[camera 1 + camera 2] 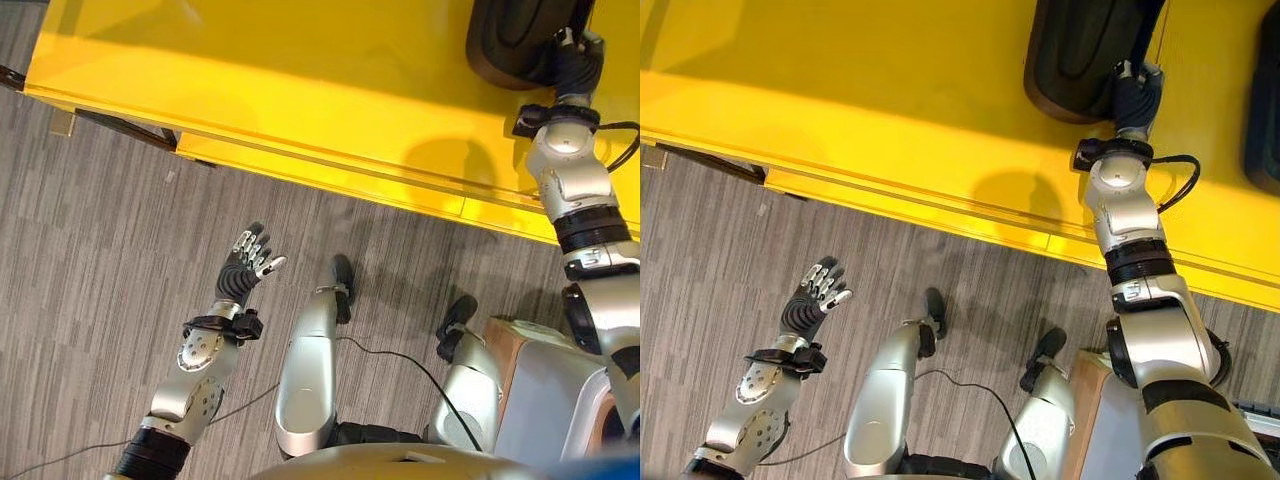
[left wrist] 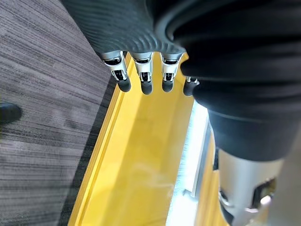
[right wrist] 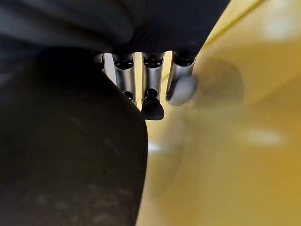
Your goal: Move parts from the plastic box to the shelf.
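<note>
A big black curved part (image 1: 1080,55) lies on the yellow shelf (image 1: 890,90) at the far right. My right hand (image 1: 1135,92) reaches onto the shelf and meets the part's near right edge. In the right wrist view its fingers (image 3: 153,96) curl against the dark part (image 3: 66,150). A second black part (image 1: 1265,100) sits on the shelf further right. My left hand (image 1: 250,262) hangs low over the carpet, well short of the shelf, with its fingers (image 2: 141,75) straight and holding nothing.
The shelf's front edge (image 1: 330,165) runs at a slant across the view, with grey carpet (image 1: 90,250) below it. A pale box with a brown side (image 1: 505,345) stands at the lower right by my right arm.
</note>
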